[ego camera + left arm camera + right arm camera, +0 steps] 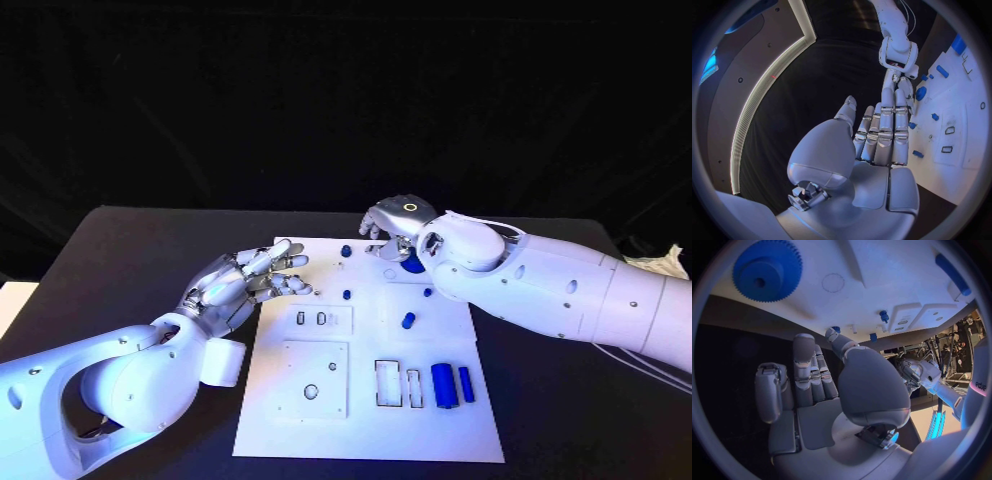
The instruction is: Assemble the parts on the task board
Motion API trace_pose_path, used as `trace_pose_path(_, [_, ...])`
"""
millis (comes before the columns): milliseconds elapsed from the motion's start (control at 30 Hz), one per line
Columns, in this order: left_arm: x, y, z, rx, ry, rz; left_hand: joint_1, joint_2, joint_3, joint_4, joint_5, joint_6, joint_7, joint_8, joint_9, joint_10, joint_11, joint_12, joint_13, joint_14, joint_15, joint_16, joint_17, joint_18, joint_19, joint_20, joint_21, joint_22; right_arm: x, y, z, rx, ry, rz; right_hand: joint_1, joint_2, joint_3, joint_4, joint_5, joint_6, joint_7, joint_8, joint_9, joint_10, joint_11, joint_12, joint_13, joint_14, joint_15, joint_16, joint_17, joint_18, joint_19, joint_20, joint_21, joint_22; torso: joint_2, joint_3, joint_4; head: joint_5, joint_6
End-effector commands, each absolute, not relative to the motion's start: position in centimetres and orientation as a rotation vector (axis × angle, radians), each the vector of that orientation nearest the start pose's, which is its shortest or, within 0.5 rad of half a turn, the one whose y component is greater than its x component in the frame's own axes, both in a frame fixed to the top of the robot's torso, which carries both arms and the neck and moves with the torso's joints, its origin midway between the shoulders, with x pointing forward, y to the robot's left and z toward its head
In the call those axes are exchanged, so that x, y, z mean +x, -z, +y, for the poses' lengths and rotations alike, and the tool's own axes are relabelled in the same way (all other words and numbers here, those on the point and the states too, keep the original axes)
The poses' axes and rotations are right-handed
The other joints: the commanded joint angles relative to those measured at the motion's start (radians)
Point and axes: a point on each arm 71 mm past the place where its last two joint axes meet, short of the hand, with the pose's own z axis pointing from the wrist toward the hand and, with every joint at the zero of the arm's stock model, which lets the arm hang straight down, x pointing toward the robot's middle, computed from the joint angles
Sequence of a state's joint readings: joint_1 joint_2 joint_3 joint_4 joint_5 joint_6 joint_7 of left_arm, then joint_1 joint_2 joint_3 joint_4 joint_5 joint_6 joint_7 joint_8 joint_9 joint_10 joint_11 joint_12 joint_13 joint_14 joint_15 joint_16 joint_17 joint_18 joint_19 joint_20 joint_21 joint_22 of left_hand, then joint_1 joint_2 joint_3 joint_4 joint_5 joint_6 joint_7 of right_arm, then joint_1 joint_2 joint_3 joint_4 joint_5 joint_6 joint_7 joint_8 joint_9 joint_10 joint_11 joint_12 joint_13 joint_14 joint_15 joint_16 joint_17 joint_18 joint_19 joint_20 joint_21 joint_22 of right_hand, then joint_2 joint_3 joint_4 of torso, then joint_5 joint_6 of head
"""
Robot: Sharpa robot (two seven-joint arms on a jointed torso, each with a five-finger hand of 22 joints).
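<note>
Almost nothing here can be read. The one piece of lettering stands on the robot's own white arm point(976, 385) in the right wrist view: a few dark letters that look like "edue", cut off by the rim of the picture (the rest of the word cannot be made out). The task board point(433, 420) carries outlined slots, holes and blue parts, with no readable words, numbers or labels on it.
</note>
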State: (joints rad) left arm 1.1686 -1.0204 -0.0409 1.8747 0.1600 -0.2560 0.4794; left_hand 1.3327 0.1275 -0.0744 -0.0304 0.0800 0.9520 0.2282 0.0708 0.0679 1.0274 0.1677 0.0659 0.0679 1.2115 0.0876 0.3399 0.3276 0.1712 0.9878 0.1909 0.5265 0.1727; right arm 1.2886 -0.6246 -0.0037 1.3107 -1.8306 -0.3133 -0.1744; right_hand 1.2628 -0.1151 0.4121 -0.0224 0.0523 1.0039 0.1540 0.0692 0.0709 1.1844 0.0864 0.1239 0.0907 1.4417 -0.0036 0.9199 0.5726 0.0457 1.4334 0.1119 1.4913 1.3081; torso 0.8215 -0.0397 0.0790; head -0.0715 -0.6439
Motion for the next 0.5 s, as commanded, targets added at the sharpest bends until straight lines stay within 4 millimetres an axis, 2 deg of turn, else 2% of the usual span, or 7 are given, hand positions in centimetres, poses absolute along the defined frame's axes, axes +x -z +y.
trace_pose_path(33, [41.2,15.9,19.2,-1.247,1.847,1.403,0.002,0.007,-0.003,-0.006,0.003,-0.007,0.003,-0.006,-0.001,-0.006,-0.002,-0.002,-0.001,-0.007,0.001,0.000,0.001,0.009,-0.006,0.000,0.003,0.001,53.4,12.6,-16.1,-0.348,-0.432,1.406,0.008,-0.013,0.000,0.009,0.005,0.009,-0.002,0.004,0.000,0.101,-0.020,0.042,0.026,0.010,-0.009,0.023,0.029,-0.003,0.015,-0.009,0.009,0.068,-0.003,0.0006,-0.0071,-0.002,0.004])
trace_pose_path(133, [41.1,15.9,19.2,-1.247,1.847,1.403,0.002,0.007,-0.003,-0.006,0.003,-0.007,0.003,-0.006,-0.001,-0.006,-0.002,-0.002,-0.001,-0.007,0.001,0.000,0.001,0.009,-0.006,0.000,0.003,0.001,53.1,12.4,-17.9,-0.269,-0.435,1.458,0.004,-0.046,-0.021,0.018,0.016,-0.006,-0.012,-0.003,-0.003,0.192,-0.037,0.102,0.077,0.029,-0.024,0.097,0.131,-0.010,0.036,-0.023,0.023,0.102,-0.004,0.0012,-0.0108,-0.003,0.006])
trace_pose_path(233, [41.1,15.9,19.2,-1.247,1.847,1.404,0.002,0.007,-0.003,-0.006,0.003,-0.007,0.003,-0.006,-0.001,-0.006,-0.002,-0.002,-0.001,-0.007,0.001,0.000,0.001,0.009,-0.006,0.000,0.003,0.001,52.9,12.4,-19.5,-0.206,-0.431,1.522,0.005,-0.070,-0.073,0.043,0.065,-0.035,-0.021,-0.002,-0.003,0.226,-0.047,0.193,0.180,0.054,-0.033,0.226,0.310,-0.017,0.055,-0.037,0.034,0.131,-0.005,0.0015,-0.0137,-0.004,0.007])
trace_pose_path(267, [41.1,15.9,19.2,-1.247,1.848,1.404,0.002,0.007,-0.003,-0.006,0.003,-0.007,0.003,-0.006,-0.001,-0.006,-0.002,-0.002,-0.001,-0.007,0.001,0.000,0.001,0.009,-0.006,0.000,0.003,0.001,52.9,12.5,-19.8,-0.194,-0.428,1.538,0.007,-0.074,-0.091,0.051,0.081,-0.040,-0.023,0.000,-0.003,0.222,-0.048,0.223,0.217,0.058,-0.035,0.255,0.349,-0.018,0.057,-0.038,0.036,0.136,-0.005,0.0018,-0.0141,-0.004,0.007])
trace_pose_path(300, [41.1,15.9,19.2,-1.247,1.848,1.404,0.002,0.007,-0.003,-0.006,0.003,-0.007,0.003,-0.006,-0.001,-0.006,-0.002,-0.002,-0.001,-0.007,0.001,0.000,0.001,0.009,-0.006,0.000,0.003,0.001,52.8,12.6,-20.4,-0.177,-0.420,1.566,0.007,-0.075,-0.121,0.068,0.095,-0.048,-0.022,0.002,-0.002,0.222,-0.049,0.330,0.337,0.062,-0.034,0.295,0.405,-0.020,0.065,-0.039,0.041,0.148,-0.005,0.0024,-0.0149,-0.003,0.008])
trace_pose_path(367, [41.1,15.9,19.2,-1.247,1.847,1.404,0.002,0.007,-0.003,-0.006,0.003,-0.007,0.004,-0.006,-0.001,-0.006,-0.002,-0.002,-0.001,-0.007,0.001,0.000,0.001,0.009,-0.006,0.000,0.003,0.001,52.8,12.8,-21.1,-0.159,-0.409,1.602,0.055,-0.059,-0.202,0.118,0.110,-0.061,-0.021,0.014,0.002,0.134,-0.046,0.516,0.582,0.052,-0.032,0.347,0.472,-0.023,0.072,-0.034,0.046,0.161,-0.005,0.0026,-0.0148,-0.003,0.007])
trace_pose_path(500, [41.1,15.9,19.2,-1.248,1.846,1.404,0.002,0.008,-0.002,-0.007,0.003,-0.008,0.004,-0.006,-0.001,-0.007,-0.002,-0.002,-0.001,-0.008,0.001,-0.001,0.003,0.009,-0.008,0.000,0.003,0.001,52.8,13.0,-22.1,-0.137,-0.388,1.643,0.063,-0.063,-0.242,0.178,0.124,-0.074,-0.014,0.019,0.001,0.137,-0.039,0.642,0.739,0.057,-0.024,0.382,0.530,-0.027,0.084,-0.029,0.053,0.181,-0.004,0.0017,-0.0137,-0.005,0.007])
